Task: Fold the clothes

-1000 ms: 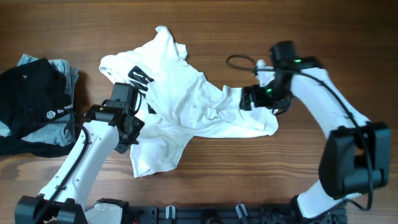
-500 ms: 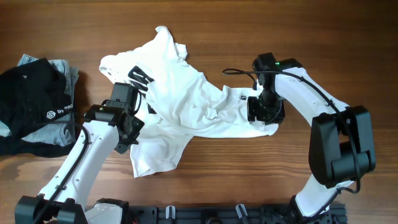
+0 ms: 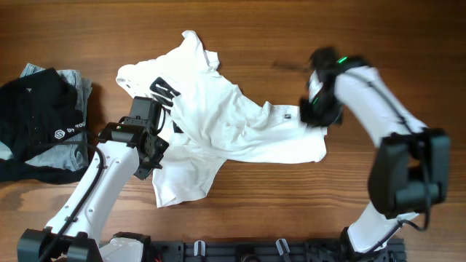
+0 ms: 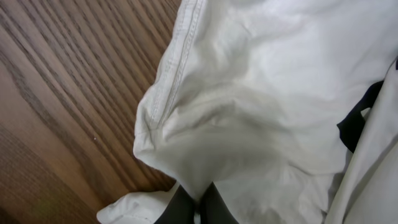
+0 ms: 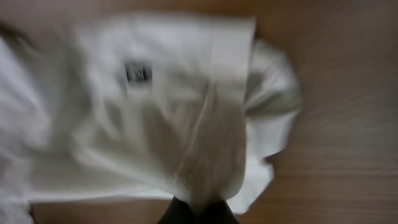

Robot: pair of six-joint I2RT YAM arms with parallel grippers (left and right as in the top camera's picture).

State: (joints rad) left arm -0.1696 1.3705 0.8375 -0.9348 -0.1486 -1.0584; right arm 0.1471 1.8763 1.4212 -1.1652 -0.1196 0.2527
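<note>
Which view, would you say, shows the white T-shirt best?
Overhead: nearly the whole crumpled T-shirt is visible. Left wrist shows only a stitched hem and some black print; right wrist, blurred, shows one bunched corner.

"Where's the white T-shirt?"

"Crumpled across the middle of the wooden table, with black letters showing near its left side."

"And the arms?"

"The left gripper sits on the shirt's lower left edge, but its jaws can't be made out from above. The right gripper is blurred, at the shirt's right end, just above the corner."

"Anything else?"

"A black garment with a small white logo lies at the far left, on top of a blue-grey garment, well apart from the shirt."
</note>
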